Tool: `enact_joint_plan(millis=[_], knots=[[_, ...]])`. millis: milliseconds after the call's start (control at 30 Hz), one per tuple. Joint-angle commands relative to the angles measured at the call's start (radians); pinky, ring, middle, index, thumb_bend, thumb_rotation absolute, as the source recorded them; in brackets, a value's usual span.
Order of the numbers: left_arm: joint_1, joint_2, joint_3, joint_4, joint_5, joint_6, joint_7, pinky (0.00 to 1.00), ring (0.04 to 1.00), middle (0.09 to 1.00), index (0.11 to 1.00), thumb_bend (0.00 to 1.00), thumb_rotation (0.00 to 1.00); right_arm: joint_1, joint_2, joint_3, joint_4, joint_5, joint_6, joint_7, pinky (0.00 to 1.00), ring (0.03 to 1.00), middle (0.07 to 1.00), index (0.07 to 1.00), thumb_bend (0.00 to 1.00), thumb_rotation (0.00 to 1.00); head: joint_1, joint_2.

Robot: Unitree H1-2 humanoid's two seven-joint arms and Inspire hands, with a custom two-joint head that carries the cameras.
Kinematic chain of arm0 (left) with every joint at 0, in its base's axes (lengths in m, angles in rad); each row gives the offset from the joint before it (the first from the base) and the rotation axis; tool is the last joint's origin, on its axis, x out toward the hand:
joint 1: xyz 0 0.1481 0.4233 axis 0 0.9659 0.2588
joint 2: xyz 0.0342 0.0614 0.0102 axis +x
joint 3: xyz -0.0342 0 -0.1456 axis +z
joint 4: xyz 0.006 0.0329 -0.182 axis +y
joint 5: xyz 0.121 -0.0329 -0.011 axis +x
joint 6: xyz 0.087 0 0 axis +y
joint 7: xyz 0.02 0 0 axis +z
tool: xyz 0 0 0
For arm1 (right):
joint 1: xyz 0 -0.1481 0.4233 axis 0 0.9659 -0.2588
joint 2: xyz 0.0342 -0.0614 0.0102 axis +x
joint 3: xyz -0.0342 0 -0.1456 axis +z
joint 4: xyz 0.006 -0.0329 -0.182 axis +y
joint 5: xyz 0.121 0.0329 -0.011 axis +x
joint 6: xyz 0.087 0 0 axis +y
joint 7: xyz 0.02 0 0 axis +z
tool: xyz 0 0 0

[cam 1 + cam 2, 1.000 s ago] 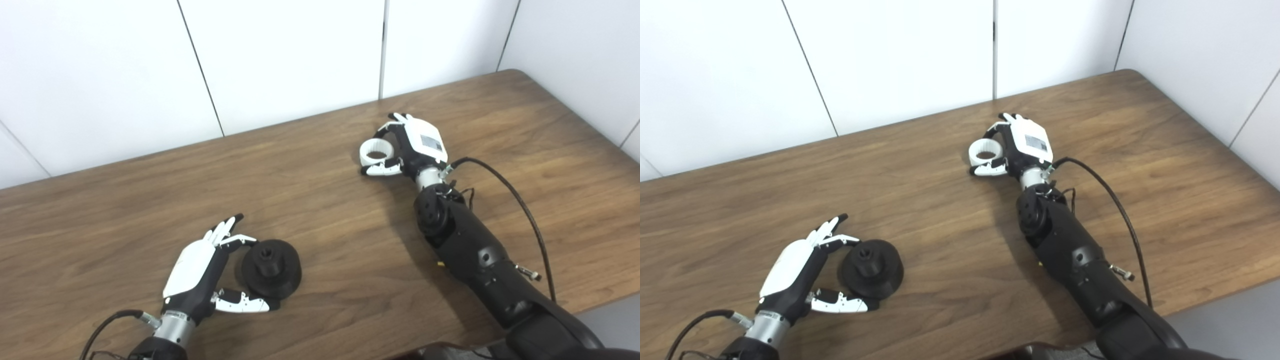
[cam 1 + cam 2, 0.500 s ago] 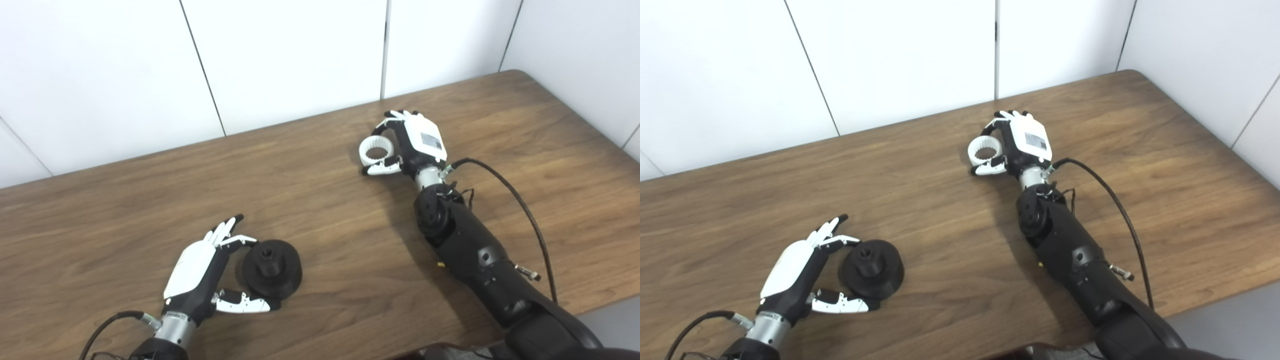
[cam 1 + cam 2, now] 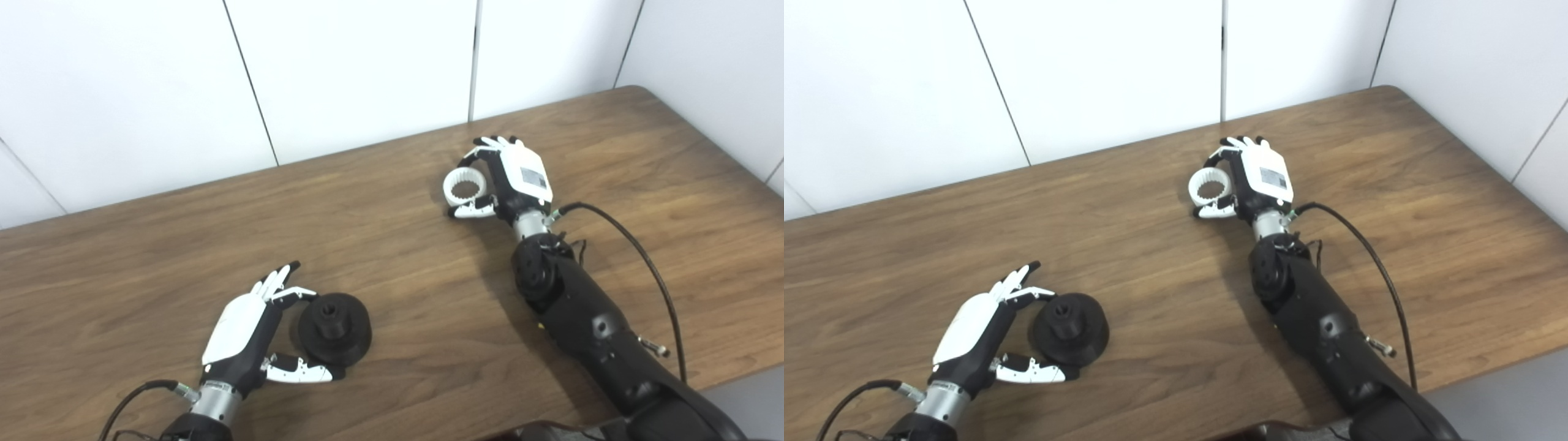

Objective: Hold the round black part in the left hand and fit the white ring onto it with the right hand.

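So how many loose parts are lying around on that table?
2. A white ring sits toward the far side, between the fingers of the right hand. A round black part sits near the front, beside the left hand. Nothing else shows.

I work at a wooden table (image 3: 392,245) with dark brown grain and a rounded far corner at two o'clock. White wall panels (image 3: 355,73) split by thin dark seams stand behind it from nine through three o'clock. At five o'clock, grey floor (image 3: 1507,392) shows past the table's edge.
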Motion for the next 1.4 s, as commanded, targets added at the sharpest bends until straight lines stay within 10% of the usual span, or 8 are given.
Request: enact_joint_plan(millis=[0, 600, 1367], knots=[[-0.011, 0.009, 0.000, -0.012, 0.018, -0.005, 0.001, 1.00, 1.000, 1.000, 0.636, 1.00, 0.27, -0.035, -0.003, -0.020, -0.073, -0.002, -0.007, -0.008, 1.00, 0.935, 0.867, 0.484, 0.52, 0.14, 0.002, 0.001], [-0.020, 0.001, -0.007, -0.012, 0.038, 0.004, -0.002, 1.00, 1.000, 1.000, 0.637, 1.00, 0.29, 0.092, 0.040, -0.053, -0.414, 0.033, -0.029, 0.091, 0.98, 0.949, 0.865, 0.484, 0.52, 0.14, 0.026, 0.012], [-0.033, -0.025, -0.020, -0.020, 0.069, 0.042, -0.009, 1.00, 1.000, 1.000, 0.638, 1.00, 0.31, 0.273, 0.152, 0.056, -0.751, 0.001, -0.075, 0.265, 1.00, 0.936, 0.851, 0.483, 0.52, 0.14, 0.127, 0.035]])
